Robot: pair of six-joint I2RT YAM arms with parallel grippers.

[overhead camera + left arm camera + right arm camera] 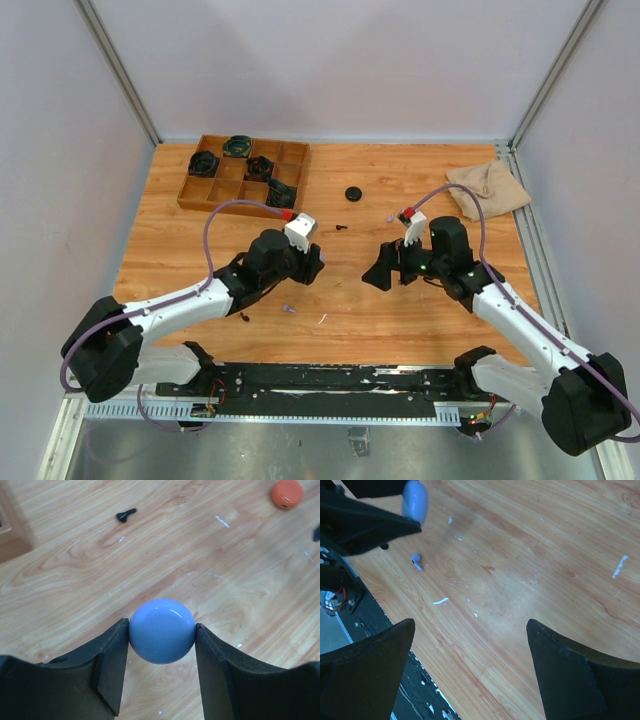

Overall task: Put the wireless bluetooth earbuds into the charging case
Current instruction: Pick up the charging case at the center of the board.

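Pinching the lavender case (pixel 160 626) in its jaws, the left gripper (pixel 161 631) seems to steady it for loading, while the right gripper (pixel 470 626) gapes empty, lavender earbud (pixel 416 561) on the table (pixel 545 555) ahead.

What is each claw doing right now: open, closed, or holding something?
Left claw: closed on the round blue charging case.
Right claw: open, holding nothing.

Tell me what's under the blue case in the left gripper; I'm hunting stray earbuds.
Only wooden table shows around the blue case clamped in the left gripper; the spot directly beneath it is hidden.
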